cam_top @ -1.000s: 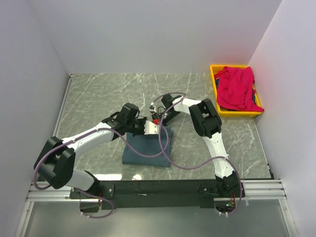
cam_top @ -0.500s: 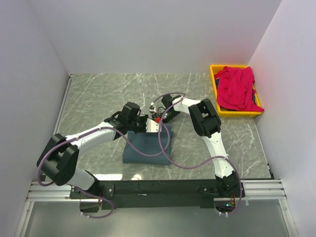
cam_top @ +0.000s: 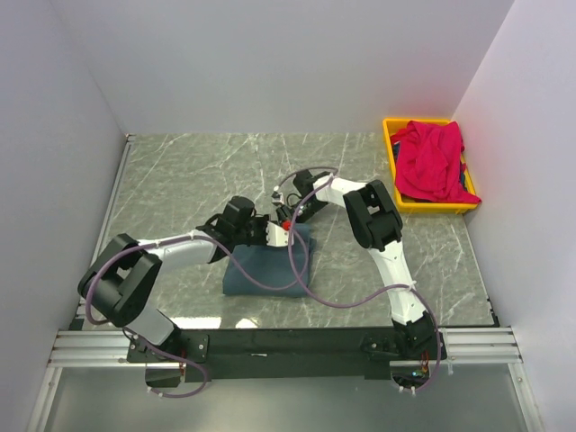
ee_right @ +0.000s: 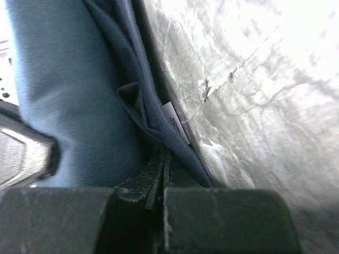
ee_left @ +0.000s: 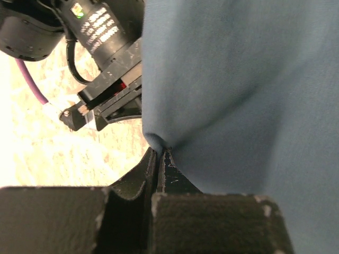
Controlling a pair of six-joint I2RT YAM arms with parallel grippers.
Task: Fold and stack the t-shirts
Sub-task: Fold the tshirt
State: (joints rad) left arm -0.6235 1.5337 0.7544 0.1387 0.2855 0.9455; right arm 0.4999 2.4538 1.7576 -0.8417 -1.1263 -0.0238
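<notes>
Nearest the arm bases, the blue-grey t-shirt (cam_top: 266, 268) lies on the marble counter (cam_top: 180, 180) as a compact folded rectangle, its near edge flat against the surface. Both hands meet close together at its far edge.

The left hand (ee_left: 160, 154) is clamped tight on a pinch of the blue cloth, and the fabric puckers where the fingers bite it. The right hand (ee_right: 165, 154), just to the right and slightly farther, is likewise closed on the shirt's layered hem. A small white label (ee_right: 175, 123) shows beside the fold there.

Gripping two neighbouring points on one edge lets the arms carry that edge as a straight line. I judge they are partway through a fold, or squaring up the far side of the packet.

Well apart, in the far right corner, the red t-shirt (cam_top: 430, 160) sits crumpled in the yellow bin (cam_top: 427, 208) and spills over its rim. It is not yet folded, so the task looks roughly half done, with that shirt's folding and the stacking to come.
</notes>
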